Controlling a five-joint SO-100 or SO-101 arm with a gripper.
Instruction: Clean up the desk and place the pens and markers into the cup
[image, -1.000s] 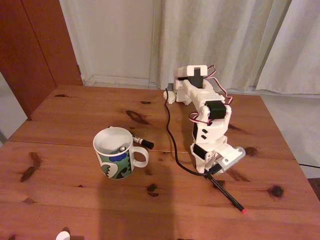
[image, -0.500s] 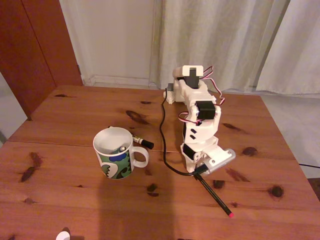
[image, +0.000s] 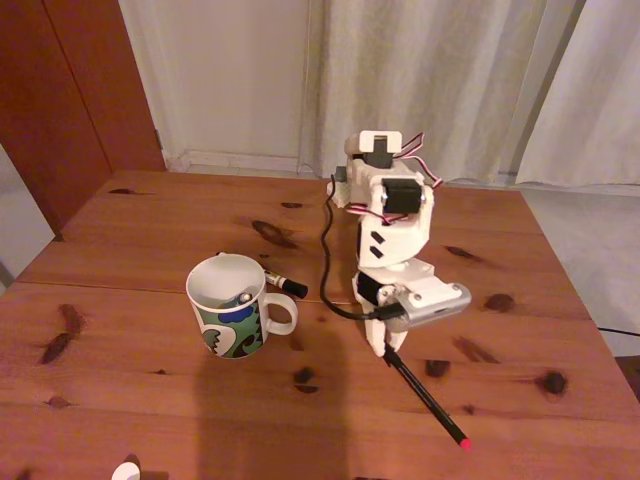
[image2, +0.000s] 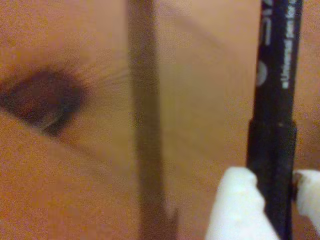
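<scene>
A: While the fixed view is up, log progress. The cup (image: 232, 318) stands on the desk (image: 150, 240) with one pen end (image: 243, 298) showing inside it, so one item looks done. A black-capped marker (image: 285, 283) lies on the wood just behind the cup, near the handle. It is not yet collected.

B: And the third?

A: The long black pen (image: 425, 400) hangs from the gripper (image: 385, 345), slanting down to the right, pink-red tip low. I cannot tell if the tip touches the desk. It is well right of the cup, so carry and drop remain.

B: Wrist view?

A: The pen barrel (image2: 274, 115) runs upright between the two white fingertips (image2: 239, 205), which are closed against it on both sides. A dark knot (image2: 42, 100) shows in the desk below.
</scene>
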